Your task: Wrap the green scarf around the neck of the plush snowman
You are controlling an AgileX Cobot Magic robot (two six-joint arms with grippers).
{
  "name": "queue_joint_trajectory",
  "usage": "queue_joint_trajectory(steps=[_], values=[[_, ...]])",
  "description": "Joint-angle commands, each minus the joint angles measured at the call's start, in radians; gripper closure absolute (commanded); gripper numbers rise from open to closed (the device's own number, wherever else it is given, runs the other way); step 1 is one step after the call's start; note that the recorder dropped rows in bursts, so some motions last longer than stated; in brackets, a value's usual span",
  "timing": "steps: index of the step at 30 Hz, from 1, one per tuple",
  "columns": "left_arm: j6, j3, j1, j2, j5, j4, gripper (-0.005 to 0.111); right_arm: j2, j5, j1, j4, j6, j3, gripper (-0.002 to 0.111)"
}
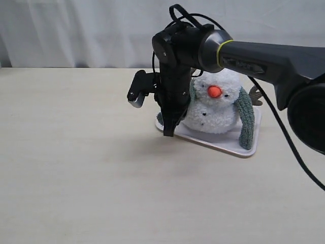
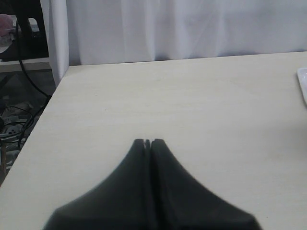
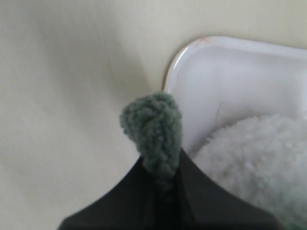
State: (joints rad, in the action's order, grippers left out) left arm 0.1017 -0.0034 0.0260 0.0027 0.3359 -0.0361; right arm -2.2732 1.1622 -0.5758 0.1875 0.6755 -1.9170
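Note:
The plush snowman stands on a white tray, fluffy white with an orange nose. The green scarf hangs down its right side and passes behind the neck to the left side. My right gripper reaches across in front of the snowman's left side, fingers pointing down, shut on the scarf's rounded end. That end sticks out past the fingertips above the tray's corner, with the snowman's white body beside it. My left gripper is shut and empty over bare table, away from the snowman.
The pale wooden table stretches wide to the left and front. A white curtain hangs behind it. In the left wrist view the table's edge, cables and clutter lie beyond, and the tray's edge shows at one side.

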Motion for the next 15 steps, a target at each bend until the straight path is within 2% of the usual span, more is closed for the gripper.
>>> queue_joint_trajectory(steps=[1,9,12,15], values=[[-0.001,0.003,-0.002,-0.003,-0.011,-0.001,0.107,0.043,0.059,0.003,-0.001,-0.010,0.003,0.104],[-0.001,0.003,-0.002,-0.003,-0.011,-0.001,0.107,0.046,0.059,0.003,0.001,-0.033,0.039,0.104],[-0.001,0.003,-0.002,-0.003,-0.011,-0.001,0.107,0.046,0.059,0.003,0.012,-0.059,0.046,0.096],[-0.001,0.003,-0.002,-0.003,-0.011,-0.001,0.107,0.048,0.059,0.003,0.015,-0.082,0.046,0.083]])
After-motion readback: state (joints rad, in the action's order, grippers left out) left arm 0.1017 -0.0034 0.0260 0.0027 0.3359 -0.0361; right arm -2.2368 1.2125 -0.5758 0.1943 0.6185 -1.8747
